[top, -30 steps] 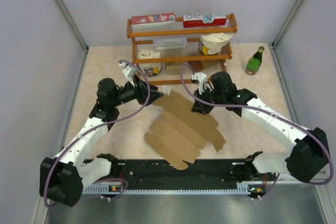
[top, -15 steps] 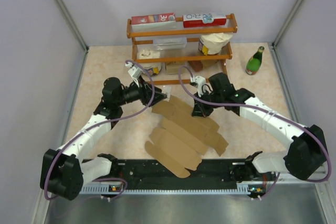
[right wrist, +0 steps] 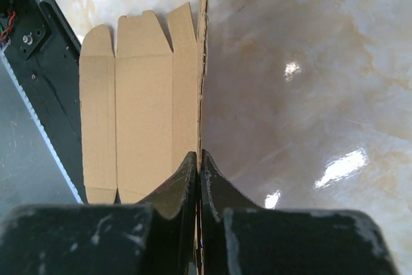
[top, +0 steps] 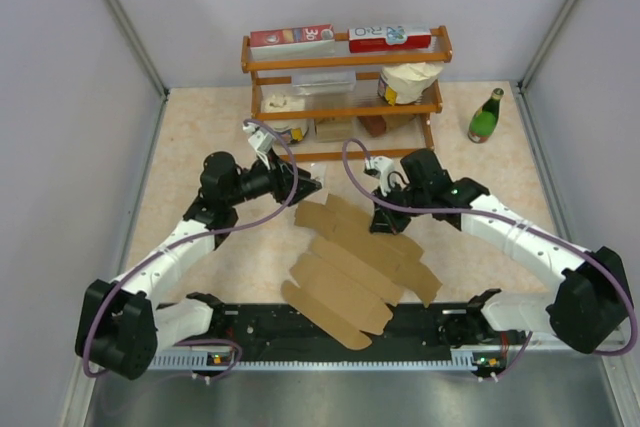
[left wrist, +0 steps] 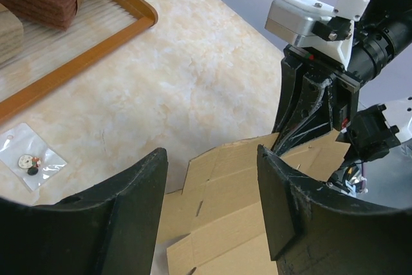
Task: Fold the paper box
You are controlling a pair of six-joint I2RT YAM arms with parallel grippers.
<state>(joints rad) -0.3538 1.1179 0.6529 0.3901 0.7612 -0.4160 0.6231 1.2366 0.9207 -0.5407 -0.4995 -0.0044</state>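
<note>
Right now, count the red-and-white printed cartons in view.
2, both atop the orange wooden rack: left red-and-white carton, right carton. More may hide behind it.

paper box (top: 355, 262): plain brown cardboard, matt, unprinted; creases pressed in, cut edges slightly rough.
table (top: 200, 127): beige marble-patterned top, smooth and glossy; lamp glare shows on it in the right wrist view.
rack (top: 345, 67): wood, orange-brown varnish, satin sheen.
bottle (top: 486, 117): green glass, glossy.
left gripper (left wrist: 211, 162): black plastic, dull, fine pale scratches.
right gripper (right wrist: 198, 167): black plastic, matt, scuffed with whitish marks.
arm shells (top: 520, 235): white plastic, smooth, slight gloss.
small bag (left wrist: 31, 159): clear plastic film, shiny, wrinkled.
base rail (top: 330, 327): looks like black metal, matt.
</note>
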